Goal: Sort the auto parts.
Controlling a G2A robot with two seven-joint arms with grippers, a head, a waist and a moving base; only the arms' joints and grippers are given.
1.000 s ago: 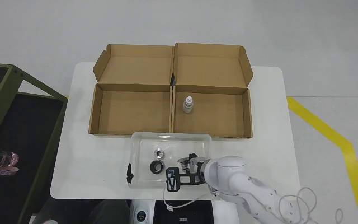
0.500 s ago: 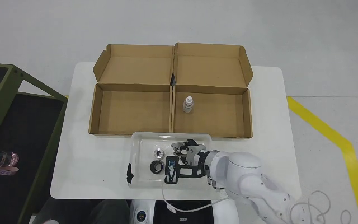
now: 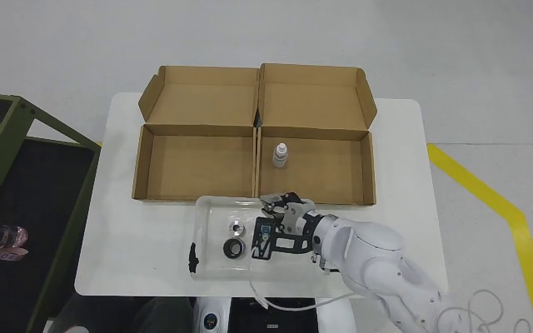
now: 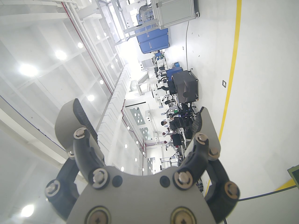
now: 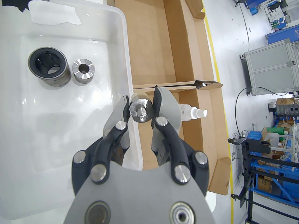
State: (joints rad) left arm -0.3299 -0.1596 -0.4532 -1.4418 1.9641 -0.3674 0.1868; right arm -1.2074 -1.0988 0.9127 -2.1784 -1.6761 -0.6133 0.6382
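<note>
- Right gripper [image 5: 140, 104] clamps a short, shiny metal cylinder [image 5: 139, 113] over the rim of the clear plastic bin [image 5: 46, 129].
- Inside the bin, the right wrist view shows 1 dark ringed bearing [image 5: 49, 67] and 1 bored steel bush [image 5: 83, 70].
- Left gripper [image 4: 140, 114] gapes wide.

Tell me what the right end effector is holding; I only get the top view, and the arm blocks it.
Observer: The right end effector is shut on a small metal cylinder with a stub on its end face.
Operator: Describe the two parts in the bin.
Observer: In the clear bin, a dark sleeve stands on end beside a smaller silver bushing. Both have an open bore facing up.
Operator: Report the left end effector.
Observer: The left end effector is open and empty, aimed out at the hall.
</note>
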